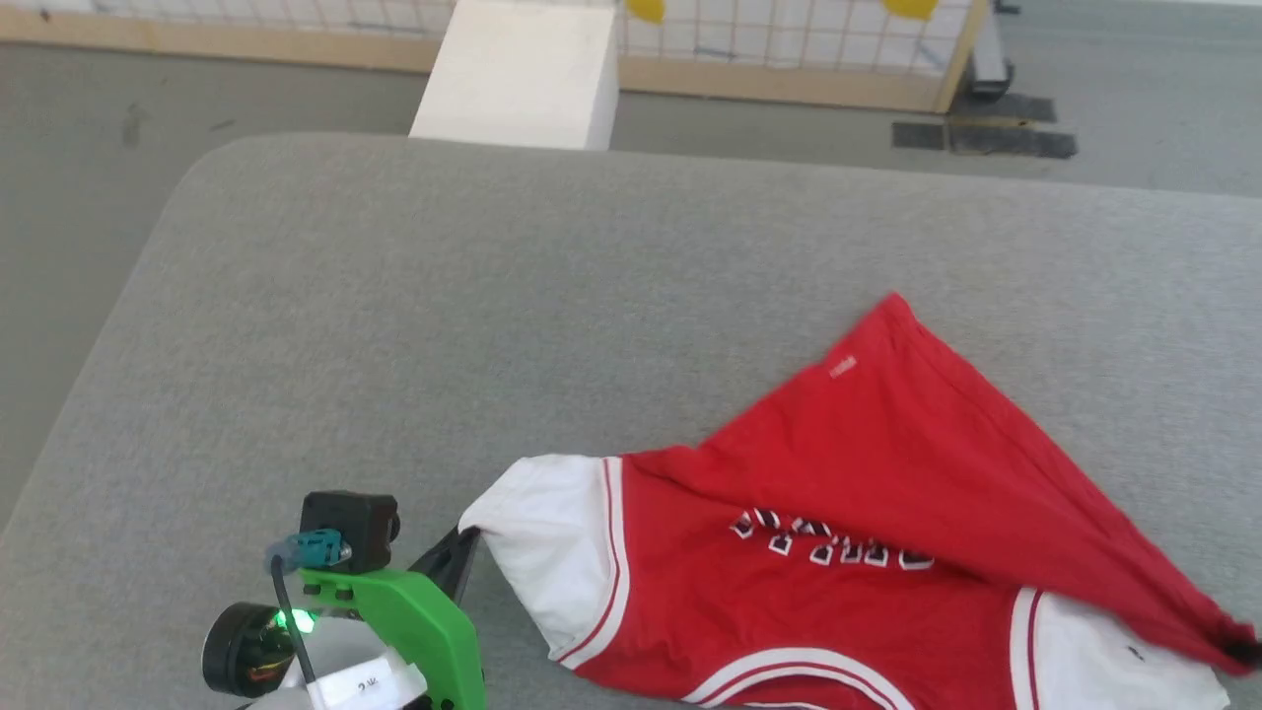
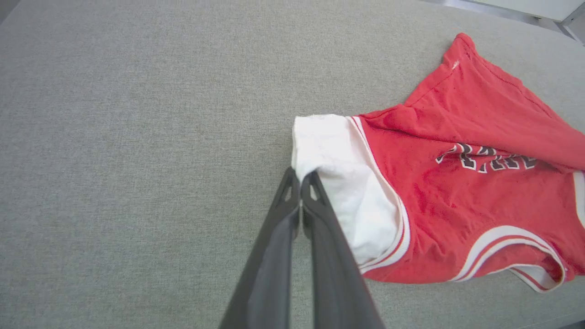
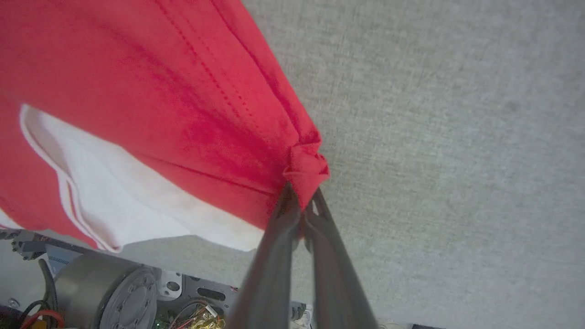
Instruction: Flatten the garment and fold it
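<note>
This looks like a robot test room, a kind of lab. A big grey soft table (image 1: 394, 296) is set on a bare grey floor (image 1: 79, 197). Behind it, a wire fence (image 1: 769, 44) with a wood frame and a white block (image 1: 518, 74) are seen, and black tape (image 1: 1011, 143) is stuck on the floor.

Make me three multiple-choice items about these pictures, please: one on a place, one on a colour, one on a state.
1. Where does the left hand grip the shirt?
A. the collar
B. the white sleeve
C. the lettering

2. What colour is the surface under the shirt?
A. grey
B. blue
C. brown

3. In what state is the right hand?
A. open above the shirt
B. shut on nothing
C. shut on a red corner

Key: 1 B, the sleeve's edge is pinched at the hand's tip; 2 A, grey cloth lies all around the shirt; 3 C, bunched red fabric sits in the closed hand.
</note>
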`<state>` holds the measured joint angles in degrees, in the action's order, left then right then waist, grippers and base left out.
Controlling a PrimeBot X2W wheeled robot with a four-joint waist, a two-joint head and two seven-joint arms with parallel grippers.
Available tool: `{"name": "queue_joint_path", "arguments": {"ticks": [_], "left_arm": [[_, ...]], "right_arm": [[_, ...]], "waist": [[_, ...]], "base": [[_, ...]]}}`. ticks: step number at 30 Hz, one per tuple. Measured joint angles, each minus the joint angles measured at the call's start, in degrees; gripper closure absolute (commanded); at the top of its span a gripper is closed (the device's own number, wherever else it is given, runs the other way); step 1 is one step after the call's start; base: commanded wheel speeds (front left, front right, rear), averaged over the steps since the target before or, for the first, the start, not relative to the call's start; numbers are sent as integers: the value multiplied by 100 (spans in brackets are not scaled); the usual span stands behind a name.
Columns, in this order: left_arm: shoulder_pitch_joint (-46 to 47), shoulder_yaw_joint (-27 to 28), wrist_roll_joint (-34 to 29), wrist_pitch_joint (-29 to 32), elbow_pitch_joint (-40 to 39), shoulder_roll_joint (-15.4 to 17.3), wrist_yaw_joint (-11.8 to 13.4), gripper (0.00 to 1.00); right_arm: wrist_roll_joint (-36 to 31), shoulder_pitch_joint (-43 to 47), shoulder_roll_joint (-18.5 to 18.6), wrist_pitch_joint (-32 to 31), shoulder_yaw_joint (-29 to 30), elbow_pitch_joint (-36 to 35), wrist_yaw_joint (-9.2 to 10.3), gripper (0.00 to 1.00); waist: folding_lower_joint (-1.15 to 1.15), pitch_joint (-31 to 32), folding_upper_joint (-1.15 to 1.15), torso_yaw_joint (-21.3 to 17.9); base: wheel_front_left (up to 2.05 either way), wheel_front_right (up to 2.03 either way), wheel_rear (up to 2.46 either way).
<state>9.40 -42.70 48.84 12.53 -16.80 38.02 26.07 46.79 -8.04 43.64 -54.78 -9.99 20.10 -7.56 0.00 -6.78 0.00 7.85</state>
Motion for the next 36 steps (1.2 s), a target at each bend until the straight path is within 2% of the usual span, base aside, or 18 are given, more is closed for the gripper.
{"name": "queue_joint_path", "arguments": {"ticks": [11, 12, 13, 19, 26, 31, 36], "left_arm": [[-20, -78, 1, 30, 35, -23, 7, 100], [-19, -78, 1, 32, 41, -24, 7, 100], [-19, -78, 1, 33, 47, -26, 5, 100], [27, -77, -1, 35, 47, -33, -12, 100], [260, -67, -51, 57, -82, -103, -27, 100], [422, -108, -114, 57, -209, -212, -34, 100], [607, -142, -165, 34, -249, -345, -79, 100]], "right_arm": [[-443, 788, -552, -320, 711, -524, 0, 100], [-480, 788, -581, -324, 759, -582, 0, 58], [-530, 788, -602, -327, 799, -684, 0, 0], [-536, 548, -661, -522, 1021, -1327, 1, 0], [-511, -447, -750, -829, 1073, -2025, 1, 0], [-758, -1361, -980, -972, 687, -2041, 1, 0], [-1100, -2097, -1040, -1001, 240, -1652, 0, 0]], "waist": [[0, 102, 0, -193], [0, 91, 0, -192], [0, 75, 0, -188], [0, -31, 0, -114], [0, -277, 0, 118], [0, -552, 0, 341], [0, -867, 0, 588]], "base": [[0, 0, 0], [0, 0, 0], [0, 0, 0], [0, 0, 0], [0, 0, 0], [0, 0, 0], [0, 0, 0]]}}
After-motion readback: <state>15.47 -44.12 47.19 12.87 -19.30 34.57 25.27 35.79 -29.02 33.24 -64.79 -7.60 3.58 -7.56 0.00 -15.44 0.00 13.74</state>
